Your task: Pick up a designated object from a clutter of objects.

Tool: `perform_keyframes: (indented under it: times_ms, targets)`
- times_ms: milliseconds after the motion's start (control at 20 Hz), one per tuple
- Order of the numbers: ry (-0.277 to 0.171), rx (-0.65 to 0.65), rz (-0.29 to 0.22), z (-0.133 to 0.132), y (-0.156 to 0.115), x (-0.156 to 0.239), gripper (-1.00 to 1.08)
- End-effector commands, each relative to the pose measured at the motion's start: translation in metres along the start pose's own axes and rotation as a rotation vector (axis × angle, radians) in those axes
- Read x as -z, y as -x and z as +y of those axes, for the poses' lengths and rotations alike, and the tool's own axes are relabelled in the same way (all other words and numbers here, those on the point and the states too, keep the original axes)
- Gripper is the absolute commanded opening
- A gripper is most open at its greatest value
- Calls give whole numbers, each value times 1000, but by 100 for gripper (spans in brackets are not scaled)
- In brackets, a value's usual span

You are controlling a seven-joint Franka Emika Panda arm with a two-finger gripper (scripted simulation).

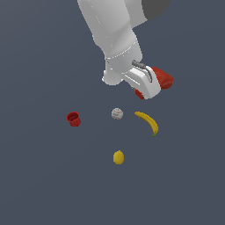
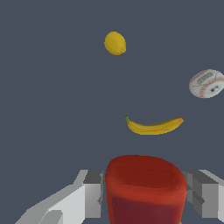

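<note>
Read across the exterior view from its left to its right, clock hours taken from the whitish ball [image 1: 117,114]:

- At nine o'clock, well apart: small red cup [image 1: 74,118], upright, mouth up, untouched.
- At the centre: the ball itself, pale with faint stitching, alone on the dark floor [image 1: 39,184].
- At six o'clock, well apart: yellow lemon [image 1: 118,157].
- At three to four o'clock, near: yellow banana [image 1: 148,122], lying flat, curved.
- At one o'clock, and judged to be lifted off the floor: red drill-like tool [image 1: 162,78], mostly hidden behind the white hand, only a rounded red end and a small red bit under the palm showing.

Gripper [image 2: 145,192]: closed onto the tool, one finger [image 2: 89,194] at each flank of the broad red body in the wrist view, a narrow gap visible on the left side.

Handling, as judgement only:
- Rigid shell, no give under the pads; likely the heaviest piece in the clutter.
- Smooth, rounded sides, so prone to slipping or twisting between flat pads.
- L-shape puts weight off to one side; a hold away from the balance point invites rotation.
- Best purchase across the narrowest stretch of the body, close to where handle meets body; handle and yellow mark not visible here, so exact hold point along the tool cannot be told.
- Not fragile; firm squeeze acceptable.
</note>
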State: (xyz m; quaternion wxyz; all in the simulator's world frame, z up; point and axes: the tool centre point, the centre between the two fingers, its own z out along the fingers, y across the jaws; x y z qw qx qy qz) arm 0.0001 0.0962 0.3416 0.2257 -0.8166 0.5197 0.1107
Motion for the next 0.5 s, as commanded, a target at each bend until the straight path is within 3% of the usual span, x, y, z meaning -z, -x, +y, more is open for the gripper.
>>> perform_keyframes:
  times_ms: [0,450]
  targets:
    - [-3,0,0,-5,18,7,-100]
    - [-4,0,-1,-14,39,14,-100]
